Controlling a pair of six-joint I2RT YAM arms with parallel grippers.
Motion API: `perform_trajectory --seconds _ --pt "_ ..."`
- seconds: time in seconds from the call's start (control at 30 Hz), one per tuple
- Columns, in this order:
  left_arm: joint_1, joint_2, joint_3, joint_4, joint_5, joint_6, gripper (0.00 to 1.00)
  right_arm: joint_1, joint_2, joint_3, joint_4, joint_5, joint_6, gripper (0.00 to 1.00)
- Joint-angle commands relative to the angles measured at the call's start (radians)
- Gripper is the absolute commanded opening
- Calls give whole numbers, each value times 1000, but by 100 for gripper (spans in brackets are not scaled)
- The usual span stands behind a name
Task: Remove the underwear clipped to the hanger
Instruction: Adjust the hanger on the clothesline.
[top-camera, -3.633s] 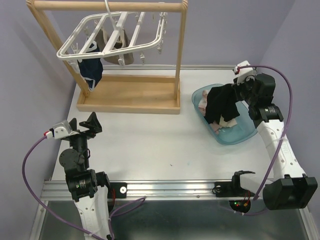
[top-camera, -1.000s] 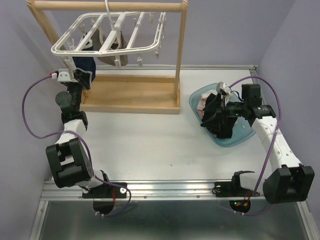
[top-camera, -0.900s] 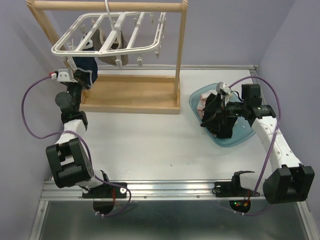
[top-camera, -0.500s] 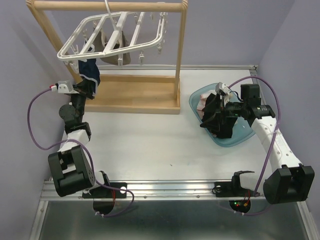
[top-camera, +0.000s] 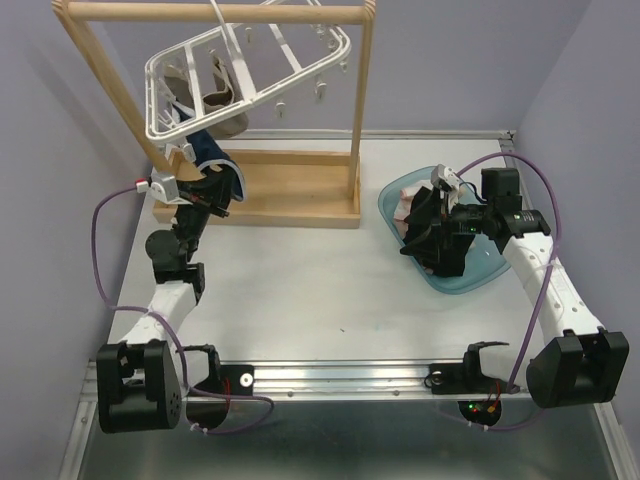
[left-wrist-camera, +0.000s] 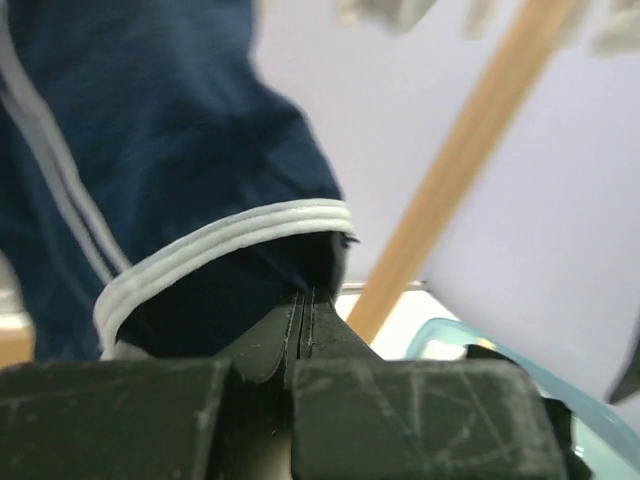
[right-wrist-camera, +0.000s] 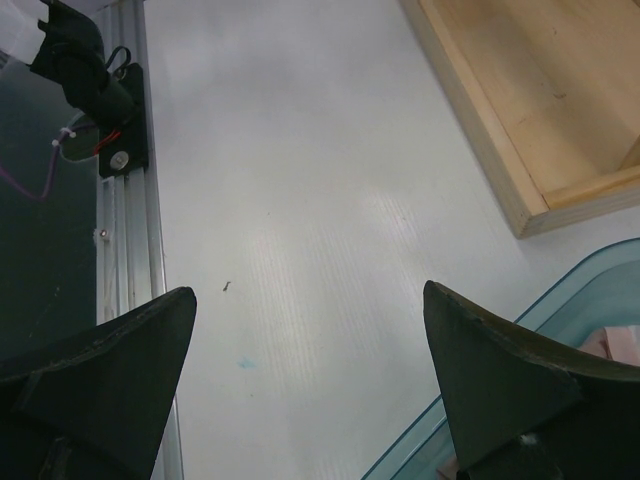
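Left gripper (top-camera: 207, 192) is clamped shut on the hem of the navy underwear (top-camera: 220, 165), its two fingers pressed flat together with the white-trimmed edge pinched between them. The left arm stands up from its base at the near left corner of the table (top-camera: 320, 290), bends at the elbow beside the table edge, and reaches up and inward, so the wrist sits just in front of the wooden stand (top-camera: 290, 192). The navy piece runs taut from the fingers up to the low left corner of the white hanger (top-camera: 250, 60), where it is clipped. The hanger hangs by its hook from the stand's top rail and tilts steeply, left end down, right end up near the rail. A beige piece (top-camera: 215, 100) dangles under its middle bars.

Over on the right, the right arm folds back from its base and points its wrist leftward over the blue tub (top-camera: 480, 272). The right gripper (right-wrist-camera: 307, 292) is spread wide with nothing between its fingers, hovering above the tub's near rim. Black and pink cloth lies inside the tub.
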Motion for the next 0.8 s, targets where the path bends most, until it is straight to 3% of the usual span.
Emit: perform_trajectory --seconds 0.0,0.3,0.57,0.77 --pt "-59 -73 -13 314 26 37 0 12 -25 -10 17 -8 -15 100" --pt "-218 -216 -22 162 5 143 0 11 -19 -10 17 -11 -13 100" --pt "-448 -170 18 39 -112 298 0 11 -8 -10 17 -6 -13 100" --pt "-493 -137 49 -31 -228 362 0 11 -12 -11 15 -5 -13 100"
